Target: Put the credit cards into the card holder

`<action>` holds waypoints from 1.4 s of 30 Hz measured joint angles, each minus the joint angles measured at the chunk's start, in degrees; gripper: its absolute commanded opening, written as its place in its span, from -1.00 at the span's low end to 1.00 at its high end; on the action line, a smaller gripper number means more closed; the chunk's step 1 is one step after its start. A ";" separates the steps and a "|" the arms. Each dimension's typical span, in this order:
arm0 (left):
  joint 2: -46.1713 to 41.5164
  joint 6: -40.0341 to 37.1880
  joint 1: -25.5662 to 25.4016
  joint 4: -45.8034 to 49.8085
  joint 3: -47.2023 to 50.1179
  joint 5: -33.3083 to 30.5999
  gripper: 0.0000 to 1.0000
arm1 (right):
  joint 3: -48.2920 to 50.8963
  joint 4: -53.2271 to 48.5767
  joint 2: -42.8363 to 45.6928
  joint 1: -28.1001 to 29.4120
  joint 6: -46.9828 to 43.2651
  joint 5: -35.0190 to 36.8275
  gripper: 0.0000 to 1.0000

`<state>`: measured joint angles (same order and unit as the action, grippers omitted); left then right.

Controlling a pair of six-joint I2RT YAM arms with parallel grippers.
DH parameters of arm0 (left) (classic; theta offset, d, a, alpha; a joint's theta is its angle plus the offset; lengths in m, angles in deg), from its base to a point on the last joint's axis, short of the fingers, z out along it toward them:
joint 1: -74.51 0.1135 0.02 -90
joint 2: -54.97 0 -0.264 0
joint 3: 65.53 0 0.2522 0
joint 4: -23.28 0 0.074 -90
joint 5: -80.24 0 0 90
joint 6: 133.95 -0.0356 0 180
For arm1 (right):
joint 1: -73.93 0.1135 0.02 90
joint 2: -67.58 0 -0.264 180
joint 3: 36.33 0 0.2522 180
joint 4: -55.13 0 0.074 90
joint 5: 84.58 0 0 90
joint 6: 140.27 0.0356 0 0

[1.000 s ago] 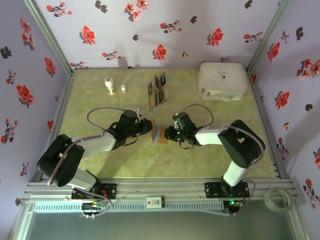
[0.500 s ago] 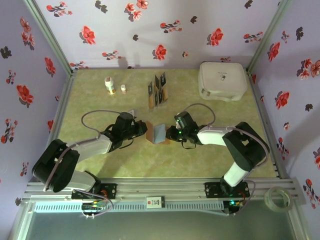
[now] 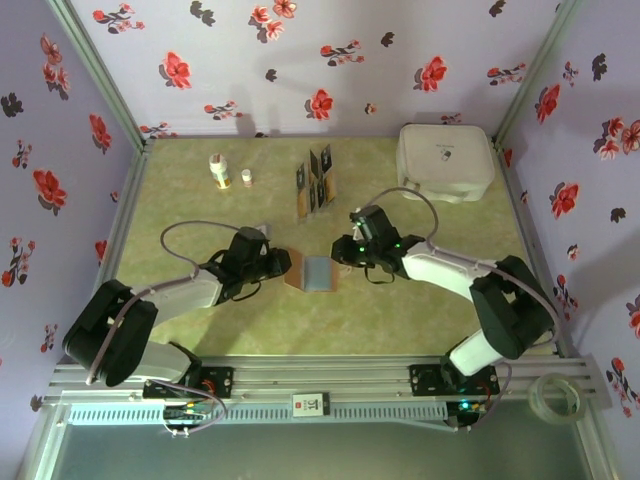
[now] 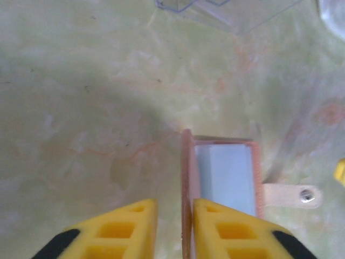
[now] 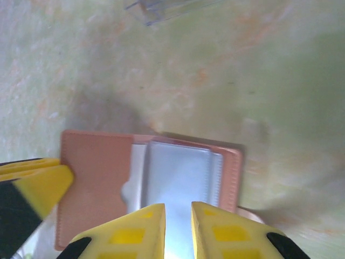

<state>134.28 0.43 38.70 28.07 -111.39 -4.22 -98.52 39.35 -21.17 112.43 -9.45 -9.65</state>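
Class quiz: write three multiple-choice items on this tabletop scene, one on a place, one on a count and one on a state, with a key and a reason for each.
1. In the top view, where does the white case stand?
A. At the back right corner
B. At the back left corner
C. At the front, between the arm bases

2. How many small bottles stand near the back left?
A. One
B. Four
C. Two

3. In what state is the card holder?
A. Folded shut
B. Lying open, with its grey-blue lining showing
C. Standing upright inside the white case

Key:
1. A, since the case sits against the far wall on the right side.
2. C, since a larger bottle and a smaller one stand side by side there.
3. B, since both wrist views show the lining framed by the brown edge.
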 measured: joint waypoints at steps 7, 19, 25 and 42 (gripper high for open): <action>0.00 -4.72 0.00 7.39 -2.16 -3.04 -0.09 | -2.10 1.53 -7.06 3.63 0.20 -0.79 -0.64; 3.98 -9.51 -0.31 17.16 -6.62 -10.10 0.11 | 2.01 7.02 -10.27 3.65 1.62 -1.01 -0.66; 8.31 -10.51 -2.14 19.87 -8.59 -13.40 0.13 | 3.28 9.84 -10.27 3.65 2.45 -1.01 -0.66; 4.70 -10.51 -3.48 24.63 -10.29 -16.09 0.27 | 1.46 4.13 -6.54 3.61 1.25 -0.13 -0.18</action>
<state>138.98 -10.08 35.22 52.71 -121.68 -20.31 -97.05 43.48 -27.71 116.04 -8.21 -9.79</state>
